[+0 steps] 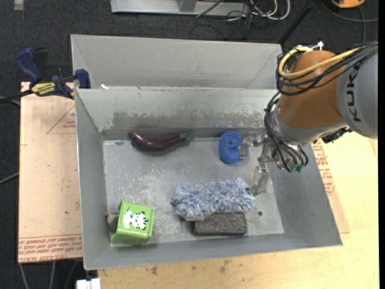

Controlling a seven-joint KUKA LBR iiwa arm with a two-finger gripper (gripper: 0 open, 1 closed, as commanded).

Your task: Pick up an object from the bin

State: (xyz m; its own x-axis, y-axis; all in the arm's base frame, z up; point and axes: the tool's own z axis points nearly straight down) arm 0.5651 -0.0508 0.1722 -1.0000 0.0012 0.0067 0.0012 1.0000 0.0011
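My gripper (259,185) hangs low on the right side of the bin, under the arm's orange cover. Its tip is just right of a pale blue fluffy mop-like cloth (210,198) that lies in the front middle; I cannot tell whether they touch. A dark grey rectangular sponge (219,224) lies directly in front of the cloth, partly under its edge. A blue rounded thing (230,147) sits to the left of the gripper, close to the back wall. Nothing shows in the gripper's grasp.
A dark purple toy eggplant (157,140) lies along the back wall on the left. A green cube with a white animal picture (133,222) stands in the front left corner. The bin's sloping right wall is close beside the gripper.
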